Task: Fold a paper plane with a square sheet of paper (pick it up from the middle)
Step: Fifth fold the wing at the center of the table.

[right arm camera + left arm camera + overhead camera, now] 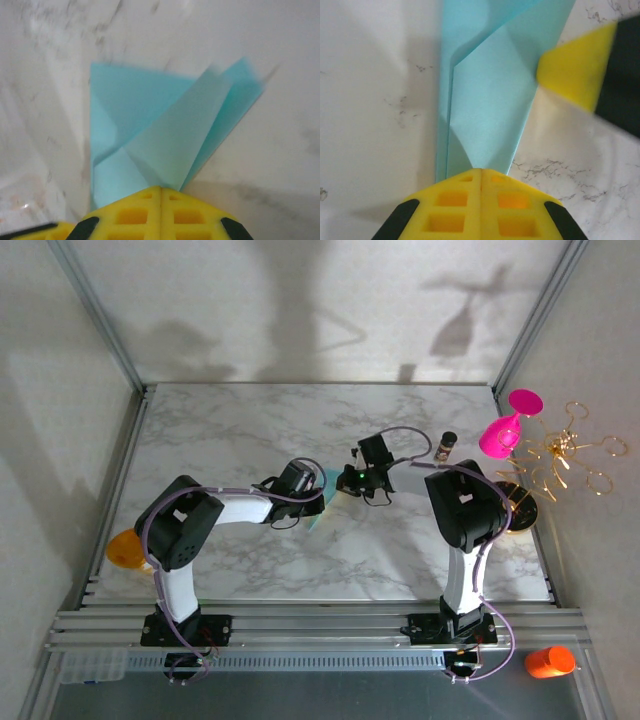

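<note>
Seen from above, the paper plane [316, 512] is a small teal sliver near the middle of the marble table [250, 420]. The left gripper [308, 488] and the right gripper [347, 482] meet over it from either side, close together. That view is too distant to show the folds or the jaws, but the wrist cameras show both. In the left wrist view the yellow fingers [455, 205] are pressed together seam to seam, pinching the narrow end of the paper. The paper widens away from them, with stacked layers along its left edge and a slanting flap on top. A blurred yellow finger of the other arm reaches the paper's right edge. In the right wrist view that claw is likewise closed on the paper, which fans out from the tips in several leaves, the far ones blurred. The overhead camera also takes in the surroundings. By the table's far right corner there is one pink goblet [503, 432], one gold wire stand [562, 452] and one small dark bottle [447, 445]. There are two orange objects, one just inside the left edge [124, 548] and one past the near right corner [548, 662]. In all: one paper, two claws, both shut on it.
</note>
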### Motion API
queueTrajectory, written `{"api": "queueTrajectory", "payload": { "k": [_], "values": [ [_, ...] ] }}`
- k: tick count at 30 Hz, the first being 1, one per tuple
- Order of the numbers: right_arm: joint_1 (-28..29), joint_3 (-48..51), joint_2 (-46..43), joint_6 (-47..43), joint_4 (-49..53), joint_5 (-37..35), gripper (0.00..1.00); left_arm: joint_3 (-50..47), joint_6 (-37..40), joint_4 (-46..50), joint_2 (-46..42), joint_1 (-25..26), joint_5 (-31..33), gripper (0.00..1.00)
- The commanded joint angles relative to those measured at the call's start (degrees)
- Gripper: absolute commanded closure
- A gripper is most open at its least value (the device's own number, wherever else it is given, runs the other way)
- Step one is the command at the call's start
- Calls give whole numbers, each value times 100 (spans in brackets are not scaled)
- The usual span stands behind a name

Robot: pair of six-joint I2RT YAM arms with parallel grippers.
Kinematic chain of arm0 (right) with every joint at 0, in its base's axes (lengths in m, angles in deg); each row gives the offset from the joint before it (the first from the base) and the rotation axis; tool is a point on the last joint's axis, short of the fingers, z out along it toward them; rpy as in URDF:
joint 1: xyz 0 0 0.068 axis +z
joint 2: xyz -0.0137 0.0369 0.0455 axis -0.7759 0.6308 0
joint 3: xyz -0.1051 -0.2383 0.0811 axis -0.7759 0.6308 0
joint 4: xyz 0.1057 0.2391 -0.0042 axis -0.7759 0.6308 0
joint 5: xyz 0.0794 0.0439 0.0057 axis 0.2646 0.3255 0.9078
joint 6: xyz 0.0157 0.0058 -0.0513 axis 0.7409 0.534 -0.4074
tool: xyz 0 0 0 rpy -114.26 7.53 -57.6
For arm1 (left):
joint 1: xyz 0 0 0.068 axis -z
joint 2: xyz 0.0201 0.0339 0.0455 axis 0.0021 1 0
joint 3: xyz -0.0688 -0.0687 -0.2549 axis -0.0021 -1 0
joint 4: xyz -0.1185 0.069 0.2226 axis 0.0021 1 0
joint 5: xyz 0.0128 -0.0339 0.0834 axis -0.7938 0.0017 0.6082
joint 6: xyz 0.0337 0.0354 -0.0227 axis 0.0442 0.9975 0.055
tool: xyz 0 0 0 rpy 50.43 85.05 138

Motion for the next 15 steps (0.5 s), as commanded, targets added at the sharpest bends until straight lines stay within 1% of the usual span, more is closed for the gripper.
{"api": "queueTrajectory", "payload": {
  "k": [1, 5, 9, 15],
  "values": [
    [-175, -370, 320, -74, 228, -376, 96, -148, 338, 1120, 196, -47, 205, 100],
    [-323, -503, 367, -133, 228, -497, 96, -125, 379, 1136, 216, -49, 160, 100],
    [-374, -490, 115, -288, 127, -533, 95, -103, 409, 1158, 222, -49, 129, 100],
    [-209, 111, -489, -365, -429, 279, 94, -41, 376, 1150, 213, -49, 125, 100]
  ]
}}
